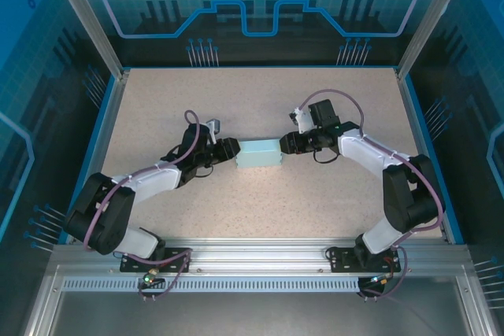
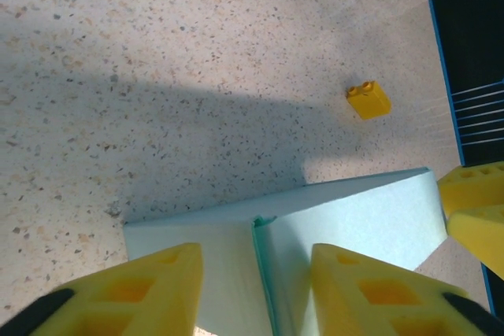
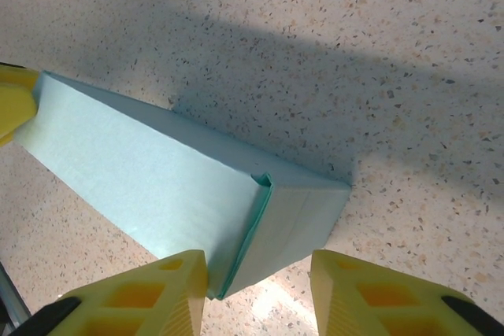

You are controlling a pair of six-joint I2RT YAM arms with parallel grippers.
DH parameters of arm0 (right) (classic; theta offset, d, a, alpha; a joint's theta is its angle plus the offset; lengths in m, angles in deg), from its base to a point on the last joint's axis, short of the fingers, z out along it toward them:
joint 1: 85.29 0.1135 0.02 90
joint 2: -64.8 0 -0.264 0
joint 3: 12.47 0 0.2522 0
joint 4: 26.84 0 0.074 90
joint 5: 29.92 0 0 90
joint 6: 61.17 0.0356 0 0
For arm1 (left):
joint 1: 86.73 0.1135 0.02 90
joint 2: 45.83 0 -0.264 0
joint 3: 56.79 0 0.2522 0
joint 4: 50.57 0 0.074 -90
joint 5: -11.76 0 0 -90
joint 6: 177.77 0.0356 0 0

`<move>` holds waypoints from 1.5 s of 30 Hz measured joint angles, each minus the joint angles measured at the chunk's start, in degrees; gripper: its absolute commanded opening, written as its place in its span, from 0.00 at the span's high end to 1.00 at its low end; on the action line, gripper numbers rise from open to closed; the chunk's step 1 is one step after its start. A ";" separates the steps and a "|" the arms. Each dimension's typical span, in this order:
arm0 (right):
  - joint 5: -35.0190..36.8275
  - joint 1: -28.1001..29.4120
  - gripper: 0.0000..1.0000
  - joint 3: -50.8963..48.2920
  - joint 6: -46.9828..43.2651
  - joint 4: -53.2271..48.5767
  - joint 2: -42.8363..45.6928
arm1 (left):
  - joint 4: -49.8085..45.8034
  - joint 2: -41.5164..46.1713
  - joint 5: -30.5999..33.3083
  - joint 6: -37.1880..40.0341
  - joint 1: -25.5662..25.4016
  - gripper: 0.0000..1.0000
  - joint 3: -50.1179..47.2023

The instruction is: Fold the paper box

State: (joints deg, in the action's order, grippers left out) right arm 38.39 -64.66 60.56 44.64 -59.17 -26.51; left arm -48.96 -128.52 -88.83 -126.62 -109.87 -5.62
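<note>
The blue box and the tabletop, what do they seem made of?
The paper box looks like thin matte card: pale blue, crisp folds, a thin overlapping flap edge. The tabletop looks like speckled stone-effect laminate or composite, smooth and matte; which is unclear.

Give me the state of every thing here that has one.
paper box: folded up into a box, held up off the table, a hand at each end.
left hand: open, jaws apart over the box's end.
right hand: open, straddling the box's other end.
small yellow block: loose on the table, apart from the box.
</note>
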 measured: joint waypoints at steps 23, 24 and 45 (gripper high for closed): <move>-0.55 1.16 0.53 2.45 2.73 -0.22 -0.63 | -7.80 1.66 -0.85 0.48 0.00 0.47 3.37; -0.74 1.22 0.53 2.27 2.84 -0.02 -0.76 | -7.80 1.36 -1.27 0.48 0.00 0.48 3.37; -1.31 1.62 0.56 1.49 3.93 1.55 -1.62 | -5.70 -1.46 -4.92 0.22 0.00 0.55 3.74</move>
State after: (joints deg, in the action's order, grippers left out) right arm 37.07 -63.05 62.05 48.58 -57.62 -28.13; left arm -54.66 -129.99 -93.75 -126.41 -109.87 -1.88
